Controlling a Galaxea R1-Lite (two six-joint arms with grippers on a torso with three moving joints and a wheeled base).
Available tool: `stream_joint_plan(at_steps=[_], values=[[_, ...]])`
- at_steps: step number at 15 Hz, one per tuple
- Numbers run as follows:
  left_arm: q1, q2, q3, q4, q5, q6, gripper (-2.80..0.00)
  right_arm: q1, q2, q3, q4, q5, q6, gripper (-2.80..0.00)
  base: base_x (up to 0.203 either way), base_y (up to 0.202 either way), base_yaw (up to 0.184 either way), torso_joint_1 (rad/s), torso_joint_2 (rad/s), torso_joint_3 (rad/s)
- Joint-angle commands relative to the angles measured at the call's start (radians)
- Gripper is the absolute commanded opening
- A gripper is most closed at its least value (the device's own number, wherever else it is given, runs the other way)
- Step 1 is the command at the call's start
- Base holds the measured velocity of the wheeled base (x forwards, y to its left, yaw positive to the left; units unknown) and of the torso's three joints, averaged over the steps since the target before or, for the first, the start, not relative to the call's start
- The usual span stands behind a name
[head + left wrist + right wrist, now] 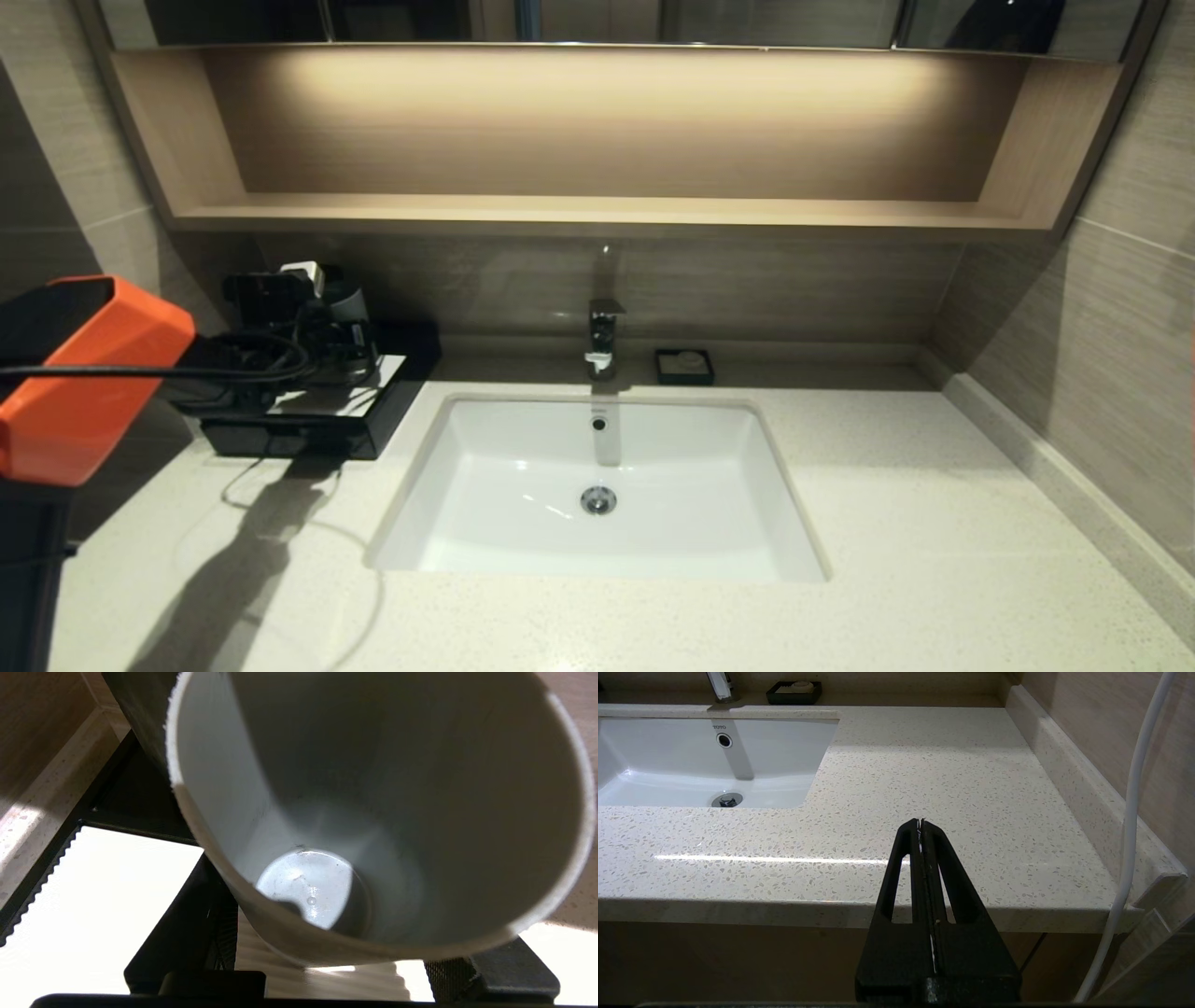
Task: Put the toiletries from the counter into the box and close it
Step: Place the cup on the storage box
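Left gripper over the box, which stands at the back left corner of the counter, left of the sink. The left wrist view looks straight down into the cup, which fills most of it. Dark fingers stand on either side of the cup's wall, so the gripper appears placed around the cup over the white panel; whether the fingers press the wall or merely flank it cannot be told, since the contact points lie behind the cup. The placement probably serves to set the cup on, or lift it from, the box top; which of the two is not shown. In the head view the orange arm and its cable cover the left part of the box, and the front drawer is dark and hard to read: its position, in or out, cannot be told. No packets appear anywhere on the counter, nor in the cup, whose bottom shows bare. If they lie in the box, they are hidden; the packing may therefore be complete, though this is a judgement only. Right gripper parked off the front edge of the counter near the right corner, jaws pressed together on nothing. The soap dish stands at the back edge, just right of the tap.
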Motion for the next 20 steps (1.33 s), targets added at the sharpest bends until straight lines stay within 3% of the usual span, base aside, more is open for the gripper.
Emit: stream_joint_plan(at_steps=[1,20], values=[[-0.001,0.0,-0.013,-0.001,0.0,-0.001,-2.8,0.0,-0.001,0.002,0.0,0.0,0.0,-2.8,0.0,0.0,0.0,0.0,0.0,0.0],[-0.012,0.022,-0.035,-0.003,0.014,-0.004,-2.8,0.0,-0.001,0.002,0.0,0.0,0.0,-2.8,0.0,0.0,0.0,0.0,0.0,0.0]])
